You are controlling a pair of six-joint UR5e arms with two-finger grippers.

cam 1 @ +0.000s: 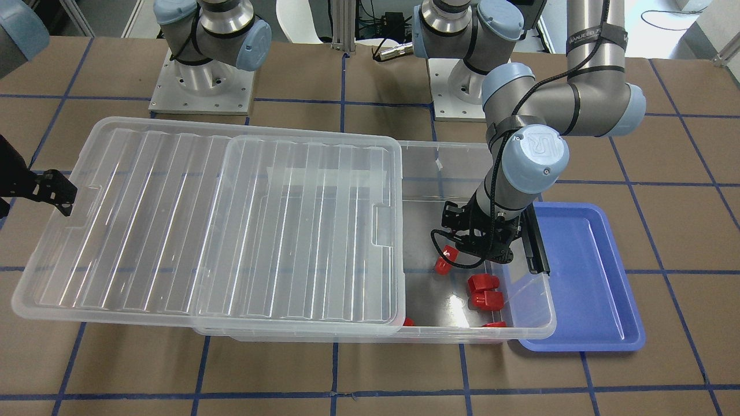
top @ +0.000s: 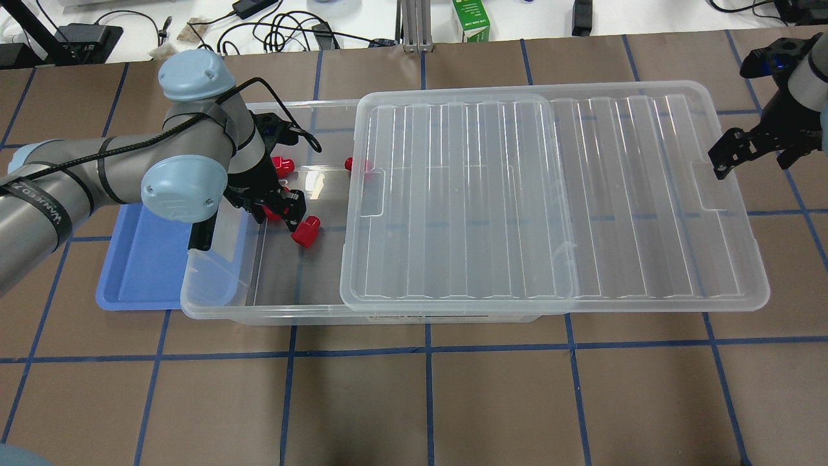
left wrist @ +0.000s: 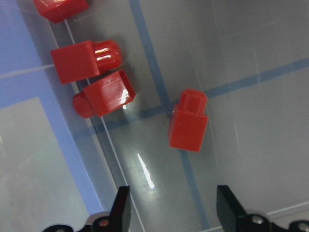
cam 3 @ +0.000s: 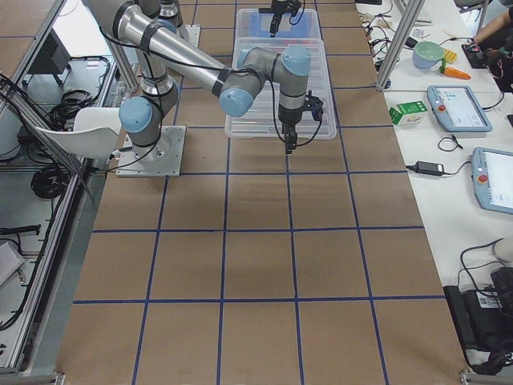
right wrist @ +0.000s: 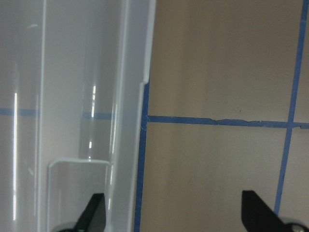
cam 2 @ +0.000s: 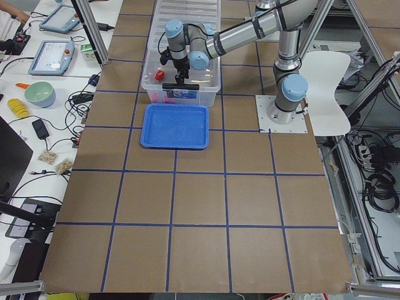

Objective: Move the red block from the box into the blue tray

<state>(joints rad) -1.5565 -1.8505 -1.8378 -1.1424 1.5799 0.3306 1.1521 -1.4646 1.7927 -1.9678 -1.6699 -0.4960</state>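
Observation:
The clear box (cam 1: 535, 323) has its ribbed lid (cam 1: 173, 219) slid aside, so the end by the blue tray (cam 1: 584, 277) is uncovered. Several red blocks lie on the box floor there. My left gripper (cam 1: 471, 248) hangs open and empty inside that end. In the left wrist view the open gripper (left wrist: 174, 212) is just short of one red block (left wrist: 188, 126), and three more (left wrist: 84, 60) lie by the wall. The blue tray holds nothing. My right gripper (top: 731, 155) is open at the lid's far end, and the lid's rim (right wrist: 130, 121) shows between its fingers.
A black latch bar (cam 1: 537, 242) sits on the box end next to the tray. One red block (top: 357, 165) lies partly under the lid. The lid (top: 550, 194) overhangs the box on my right side. Cables and a green carton (top: 471, 19) lie beyond the table's far edge.

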